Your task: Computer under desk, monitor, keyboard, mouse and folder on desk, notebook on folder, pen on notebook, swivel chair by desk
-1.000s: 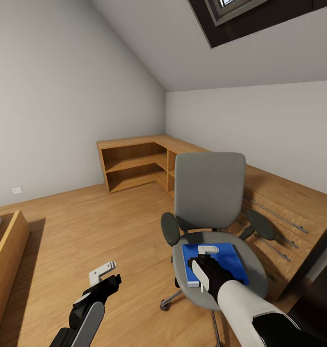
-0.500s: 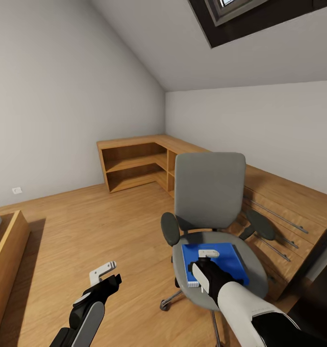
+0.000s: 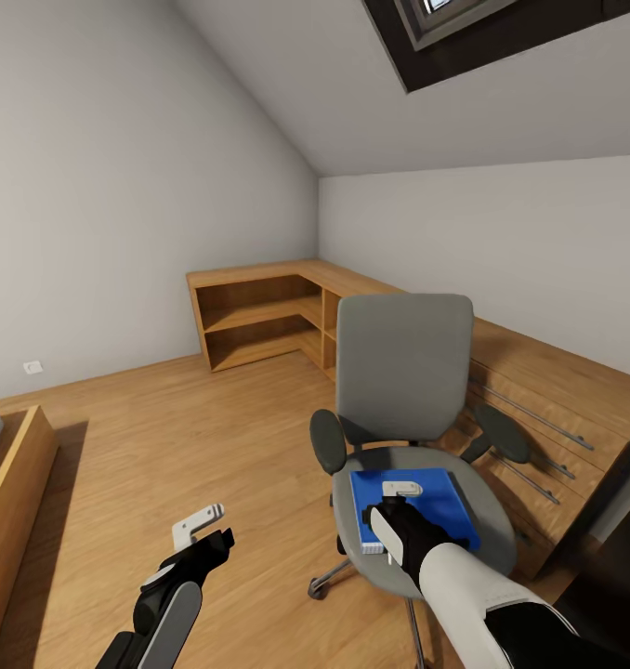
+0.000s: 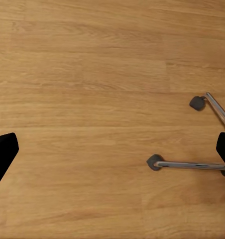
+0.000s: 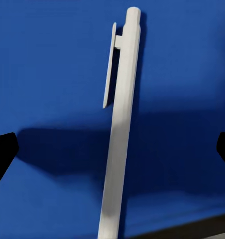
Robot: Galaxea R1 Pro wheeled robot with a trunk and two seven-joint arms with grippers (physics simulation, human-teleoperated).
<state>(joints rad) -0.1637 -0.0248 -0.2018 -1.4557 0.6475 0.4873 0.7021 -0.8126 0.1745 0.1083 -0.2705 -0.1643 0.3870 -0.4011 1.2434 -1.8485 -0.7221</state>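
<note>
- At the far left of my head view there is only a wooden bed frame [image 3: 13, 502] on the plank floor [image 3: 185, 437]; nothing of the task lies there.
- My left gripper [image 3: 199, 525] hangs idle low over the floor, well apart from the chair. In its wrist view the dark fingertips sit at opposite edges with bare floor between them, so its fingers are spread apart and it holds nothing; two chrome legs with casters [image 4: 155, 162] show near one edge.
- Behind it, a low wooden shelf unit [image 3: 259, 316] runs along the corner walls.
- The swivel chair [image 3: 403, 372] stands in front of that unit: grey back and seat, black armrests, chrome base.
- The folder [image 3: 445, 506] lies flat on the seat, bright blue with a white page edge along its near-left side, covering much of the seat.
- My right gripper [image 3: 397, 506] is down over the folder. Its wrist view shows a pale grey pen [image 5: 120, 134] with a clip lying on the blue cover, directly between the fingertips, which stand wide apart at the picture's edges; nothing is clamped yet.
- As I judge it, the task is early: the folder is not yet moved, the pen is not yet lifted, a black surface, likely the desk top, shows at the lower right edge of my head view, and I see neither monitor, keyboard, mouse, computer nor notebook from here, so their state I cannot tell.
- Closing on the pen looks like the step in hand.
</note>
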